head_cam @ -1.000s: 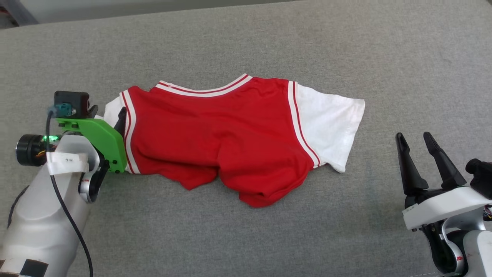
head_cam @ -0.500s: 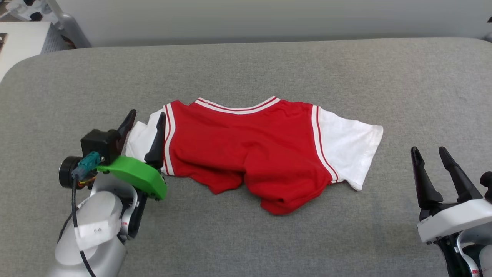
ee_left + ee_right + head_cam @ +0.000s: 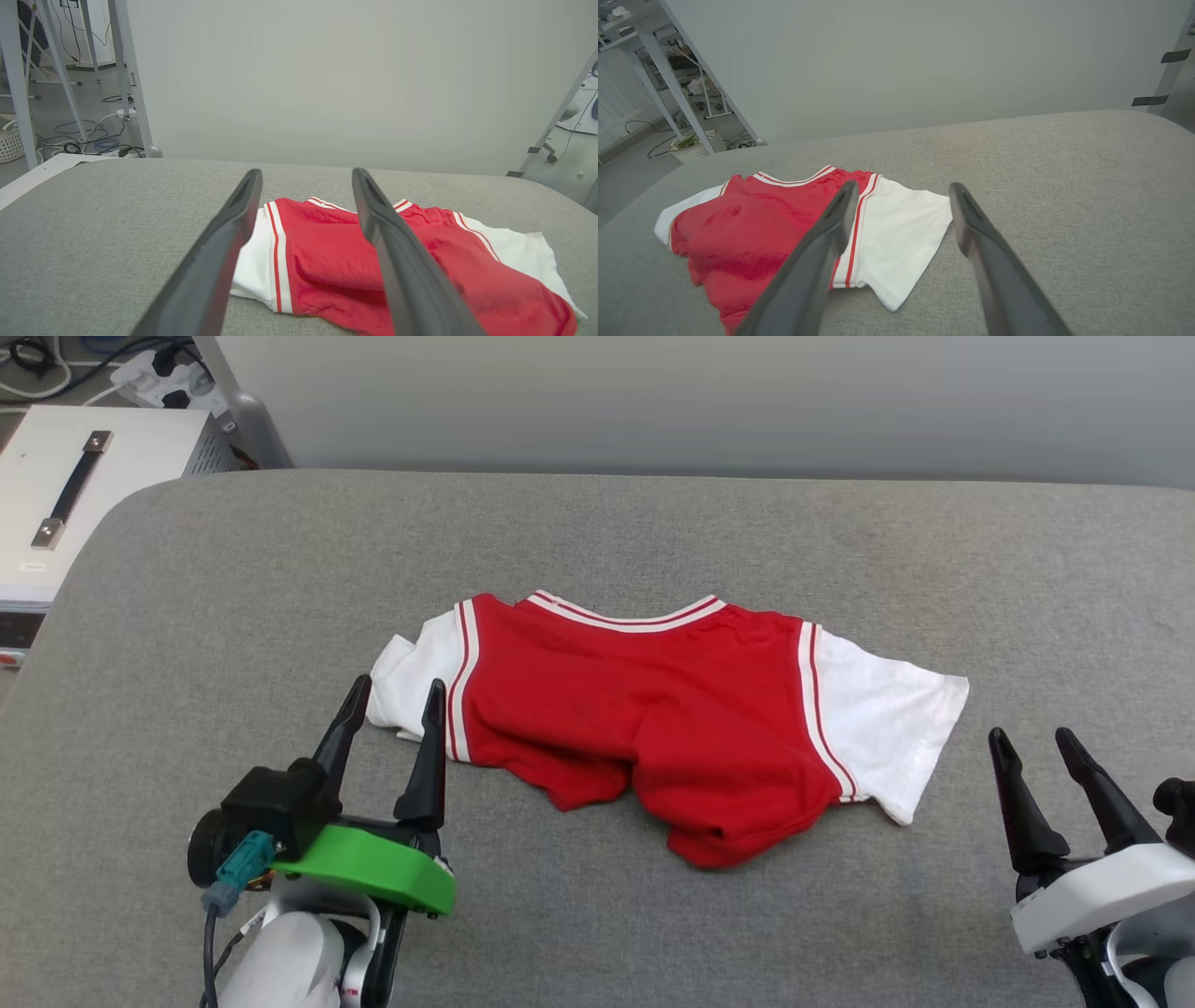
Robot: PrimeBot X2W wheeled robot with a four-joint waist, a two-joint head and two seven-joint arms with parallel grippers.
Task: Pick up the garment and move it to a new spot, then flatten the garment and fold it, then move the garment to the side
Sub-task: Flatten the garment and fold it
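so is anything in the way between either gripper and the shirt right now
Nothing visible is. The left gripper is open and points at the near white sleeve of the garment, with just the grey cushion under it. The right gripper, also open, has bare cushion alone between it and the other sleeve.

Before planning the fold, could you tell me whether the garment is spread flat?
Not flat: the garment lies rumpled, lower hem bunched, sleeves spread sideways.

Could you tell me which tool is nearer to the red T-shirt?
Left. The left tool is right by one white sleeve of the T-shirt; the right tool sits apart from the other sleeve.
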